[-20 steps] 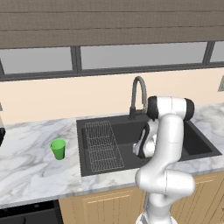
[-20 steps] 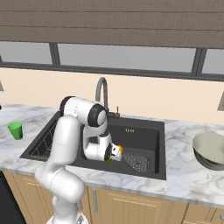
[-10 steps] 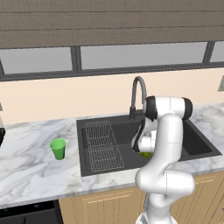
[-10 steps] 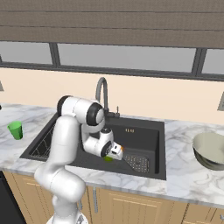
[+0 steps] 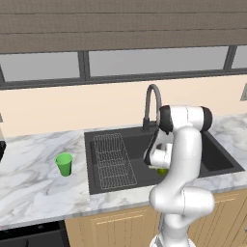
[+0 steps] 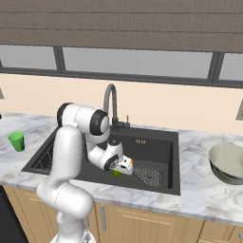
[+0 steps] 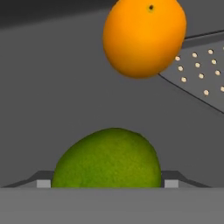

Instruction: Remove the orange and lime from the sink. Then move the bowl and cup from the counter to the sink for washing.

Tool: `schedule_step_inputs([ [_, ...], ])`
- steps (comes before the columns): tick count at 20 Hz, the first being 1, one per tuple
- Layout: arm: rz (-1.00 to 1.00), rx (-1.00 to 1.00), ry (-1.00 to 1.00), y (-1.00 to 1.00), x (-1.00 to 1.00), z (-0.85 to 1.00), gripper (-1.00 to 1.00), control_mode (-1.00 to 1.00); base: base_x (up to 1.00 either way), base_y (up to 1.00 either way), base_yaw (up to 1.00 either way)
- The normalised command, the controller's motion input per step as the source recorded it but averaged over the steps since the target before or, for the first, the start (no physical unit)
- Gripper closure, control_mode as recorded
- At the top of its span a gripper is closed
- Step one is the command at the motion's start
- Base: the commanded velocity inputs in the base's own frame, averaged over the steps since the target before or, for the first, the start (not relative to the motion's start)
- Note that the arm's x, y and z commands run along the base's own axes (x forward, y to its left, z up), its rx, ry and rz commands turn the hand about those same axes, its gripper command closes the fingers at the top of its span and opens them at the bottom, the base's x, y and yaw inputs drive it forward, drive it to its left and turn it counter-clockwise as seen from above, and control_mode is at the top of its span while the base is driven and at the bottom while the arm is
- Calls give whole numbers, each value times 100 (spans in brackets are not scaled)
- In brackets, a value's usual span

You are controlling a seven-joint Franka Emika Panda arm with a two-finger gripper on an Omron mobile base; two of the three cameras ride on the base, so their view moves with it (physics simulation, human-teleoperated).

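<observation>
My gripper [image 7: 107, 183] is low in the dark sink [image 6: 156, 147], open, with its two fingertips either side of the dark green lime [image 7: 107, 159]. The lime rests on the sink floor and peeks out under the hand [image 6: 116, 173] [image 5: 162, 171]. Just beyond it lies the orange [image 7: 144, 37], apart from the lime and free of the fingers. The light-green cup [image 5: 63, 164] stands upright on the white marble counter [image 5: 29, 193] left of the sink. The pale bowl [image 6: 228, 163] sits on the counter at the far right.
A wire rack [image 5: 113, 161] stands at the sink's left end. The curved grey faucet [image 6: 111, 102] rises behind the basin, close to my arm. A perforated drain plate [image 7: 201, 83] lies right of the orange. A window wall backs the counter.
The hand has sunk lower into the sink and settled around the lime. The lime, orange, cup and bowl have stayed put.
</observation>
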Motion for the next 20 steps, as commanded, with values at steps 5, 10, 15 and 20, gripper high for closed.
schedule_step_inputs([
  [5,0,0,-6,0,-12,27,100,-100,0,0,0],
  [10,2,1,-10,-1,-15,35,100,-100,0,0,0],
  [15,1,0,-3,-1,-17,32,100,-100,0,0,0],
  [20,0,0,-3,-5,-21,32,100,-100,0,0,0],
])
